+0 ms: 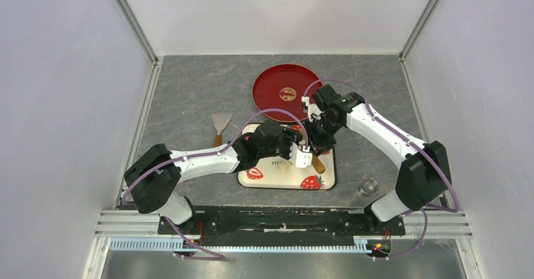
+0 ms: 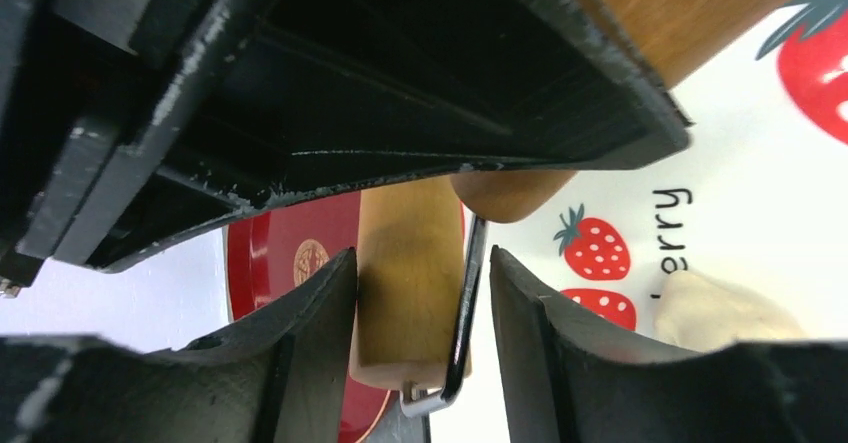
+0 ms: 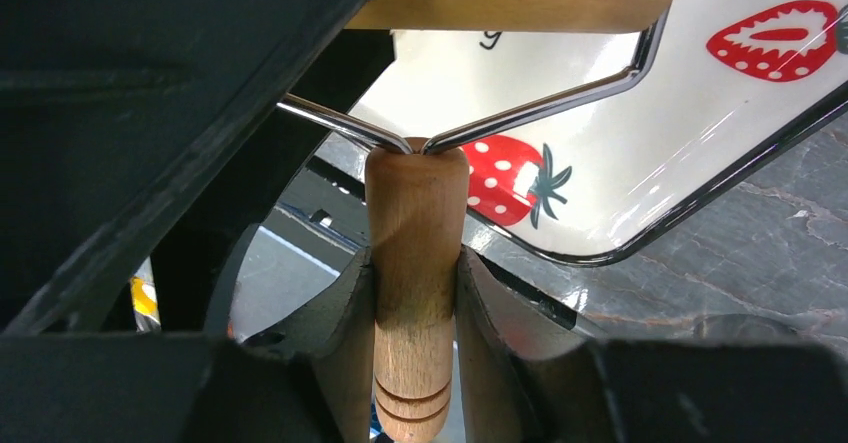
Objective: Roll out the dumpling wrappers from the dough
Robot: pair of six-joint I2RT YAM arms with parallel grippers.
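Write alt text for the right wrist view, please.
The right gripper clamps the wooden handle of the roller, whose chrome wires rise to the drum at the top edge. Behind lies a white tray with red strawberries on a grey table.

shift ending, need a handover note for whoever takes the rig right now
Right gripper: shut on roller handle.
Left gripper: closing on the roller's drum end.
Dough: still a lump, on tray.
Plate: no wrappers visible.
Cutter: on table, right of tray.
Done: roller in hand.
Left: roll dough flat, cut wrappers.
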